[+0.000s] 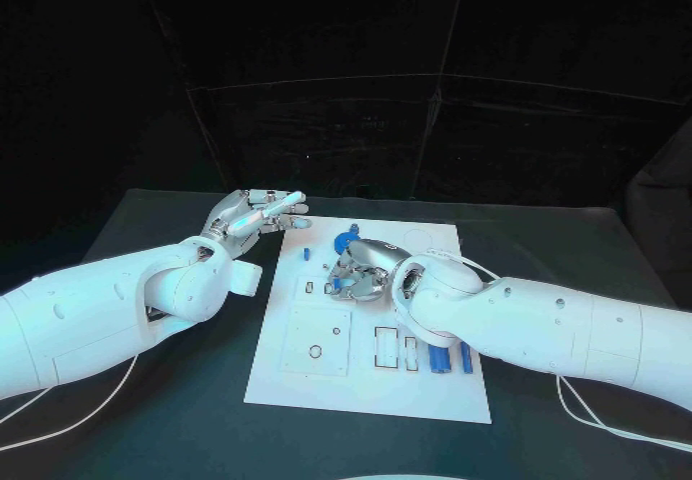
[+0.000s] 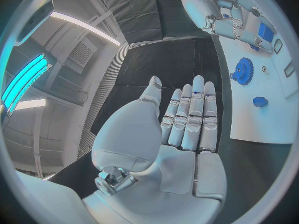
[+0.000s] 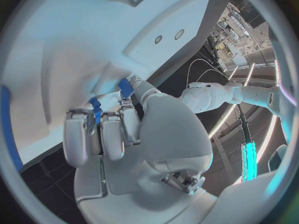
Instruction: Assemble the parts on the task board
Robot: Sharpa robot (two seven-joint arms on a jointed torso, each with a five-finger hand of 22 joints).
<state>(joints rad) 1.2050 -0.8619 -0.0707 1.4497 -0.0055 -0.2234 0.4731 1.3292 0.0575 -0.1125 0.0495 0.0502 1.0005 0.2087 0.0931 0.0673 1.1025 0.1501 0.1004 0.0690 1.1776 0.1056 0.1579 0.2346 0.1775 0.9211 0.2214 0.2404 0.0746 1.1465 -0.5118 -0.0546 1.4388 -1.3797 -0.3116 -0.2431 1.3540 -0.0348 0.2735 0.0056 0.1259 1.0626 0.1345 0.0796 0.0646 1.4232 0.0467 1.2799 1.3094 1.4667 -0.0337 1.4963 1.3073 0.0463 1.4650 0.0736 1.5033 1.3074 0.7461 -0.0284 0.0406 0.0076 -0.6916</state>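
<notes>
The white task board [image 1: 433, 390] lies in the middle of the black table. My right hand [image 1: 364, 270] is low over the board's far half, its fingers curled, and it pinches a small blue part [image 3: 126, 87] above the board [image 3: 93, 35]; blue also shows under the fingers [image 1: 335, 287]. Just beyond that hand a blue gear [image 1: 342, 243] sits on the board, with a small blue piece [image 1: 307, 252] to its left. My left hand [image 1: 257, 215] hovers off the board's far left corner, fingers straight and apart, holding nothing [image 2: 187, 119]. The gear [image 2: 243, 70] and small piece [image 2: 260, 102] lie off to its right side.
Two blue bars [image 1: 438, 357] lie beside empty slots on the board's near right part, close under my right forearm. Outlined recesses [image 1: 317, 350] mark the board's near left. Bare black table [image 1: 173, 420] surrounds the board. White cables [image 1: 606, 425] trail from both arms.
</notes>
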